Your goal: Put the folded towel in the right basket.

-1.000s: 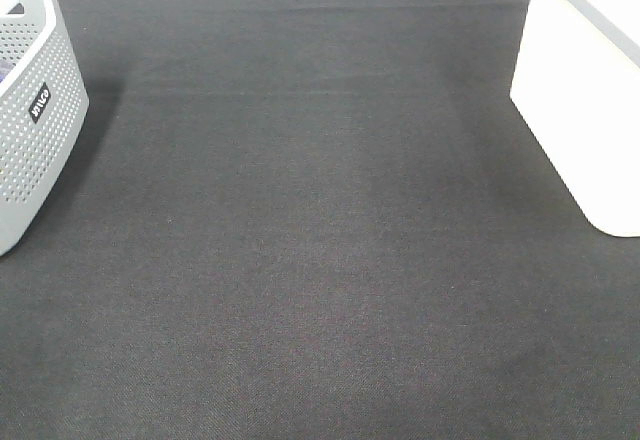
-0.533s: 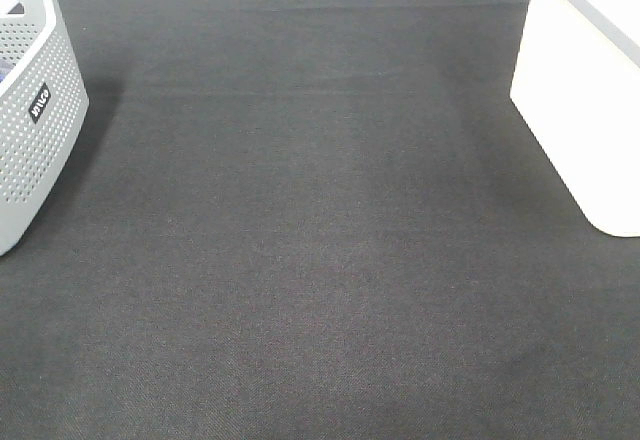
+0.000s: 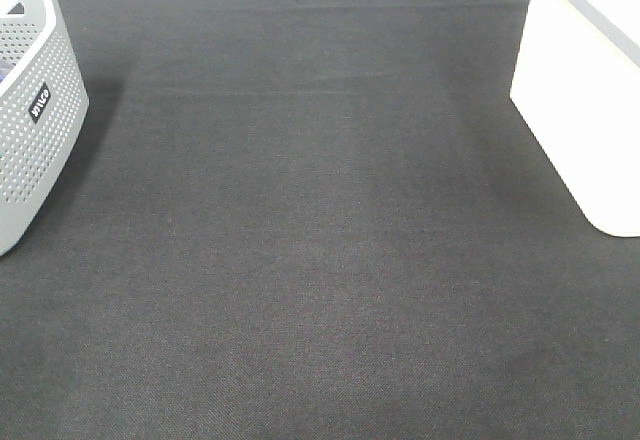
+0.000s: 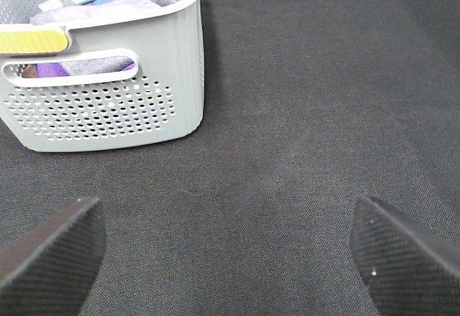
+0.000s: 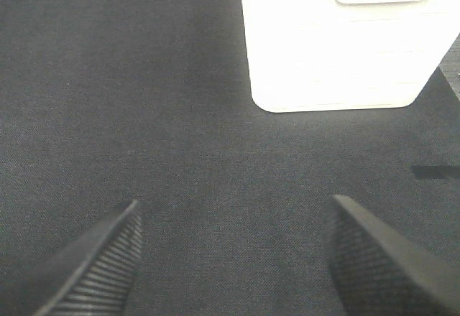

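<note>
The folded towel is out of view in every frame. The right basket is a cream-white plain-sided bin with a grey rim at the right edge of the exterior view; it also shows in the right wrist view. My left gripper is open and empty above the dark mat, a short way from the grey perforated basket. My right gripper is open and empty above the mat, a short way from the cream bin. Neither arm shows in the exterior view.
The grey perforated basket with a black label stands at the left edge and holds purple, blue and grey cloths. A dark grey mat covers the table between the two baskets.
</note>
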